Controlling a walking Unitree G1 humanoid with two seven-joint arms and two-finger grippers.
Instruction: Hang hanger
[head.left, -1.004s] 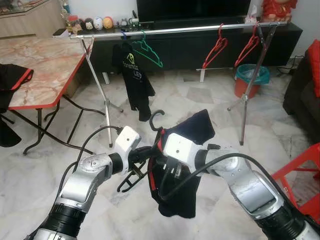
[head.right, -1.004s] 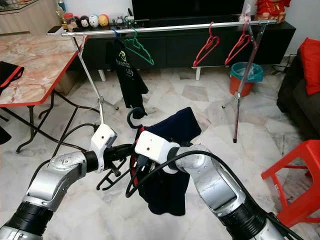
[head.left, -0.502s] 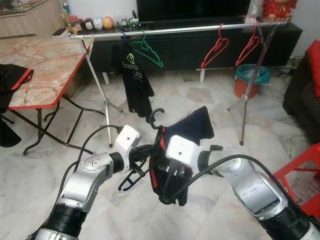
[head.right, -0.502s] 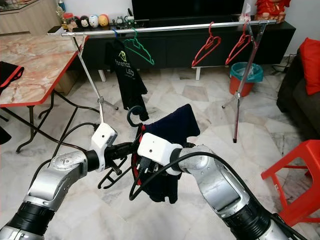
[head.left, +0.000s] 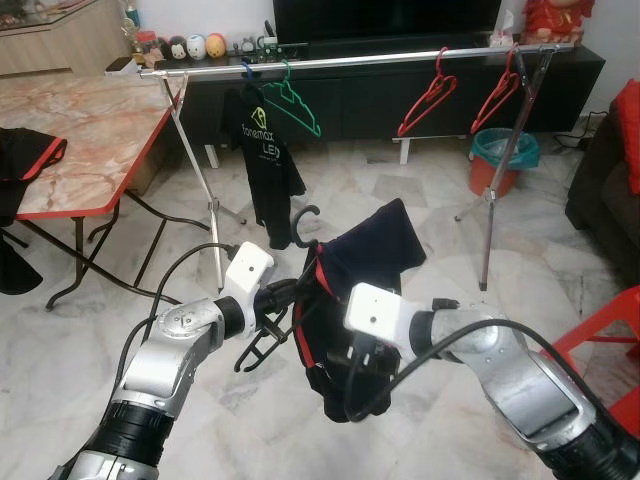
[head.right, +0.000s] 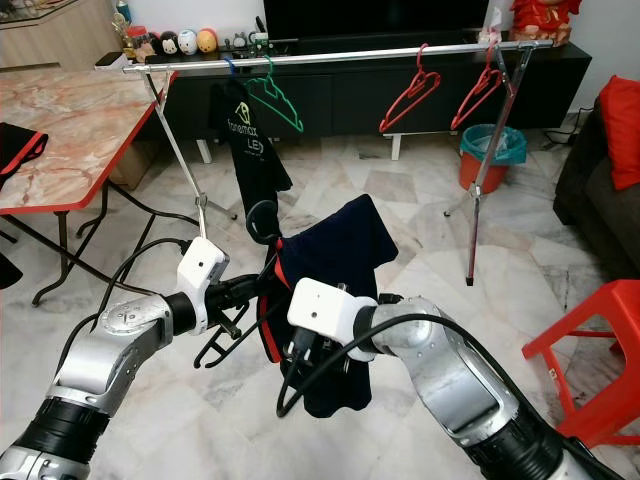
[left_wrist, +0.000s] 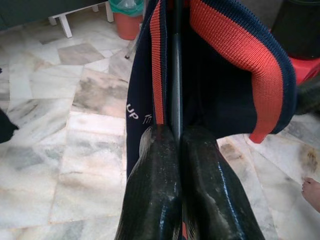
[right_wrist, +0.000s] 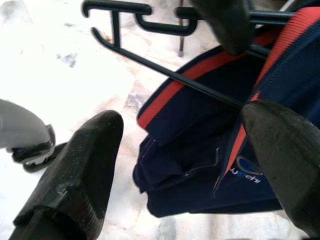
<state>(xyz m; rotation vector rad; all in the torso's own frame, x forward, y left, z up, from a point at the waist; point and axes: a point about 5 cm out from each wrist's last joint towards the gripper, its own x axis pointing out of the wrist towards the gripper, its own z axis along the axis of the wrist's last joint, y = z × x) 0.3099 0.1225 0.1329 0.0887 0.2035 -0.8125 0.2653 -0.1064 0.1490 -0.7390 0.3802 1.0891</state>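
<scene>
A black plastic hanger (head.left: 305, 216) carries a dark navy shirt (head.left: 372, 247) with red trim, held in front of me at chest height. My left gripper (left_wrist: 179, 146) is shut on the hanger's thin black bar, with the shirt's collar draped on both sides of it. Just below and right of it, my right gripper (right_wrist: 185, 165) is open, its fingers (right_wrist: 80, 175) spread around the hanging lower part of the navy shirt (right_wrist: 200, 150) without pinching it. The silver clothes rail (head.left: 350, 60) stands further ahead across the room.
On the rail hang a green hanger (head.left: 292, 100), a black T-shirt (head.left: 265, 160) and two red hangers (head.left: 428, 95). A marble-top table (head.left: 80, 130) is on the left. A teal bin (head.left: 503, 150) and a red stool (head.left: 610, 330) are on the right.
My right gripper has dropped lower along the shirt and shifted a little right. The left gripper has lifted the hanger and shirt slightly up and left.
</scene>
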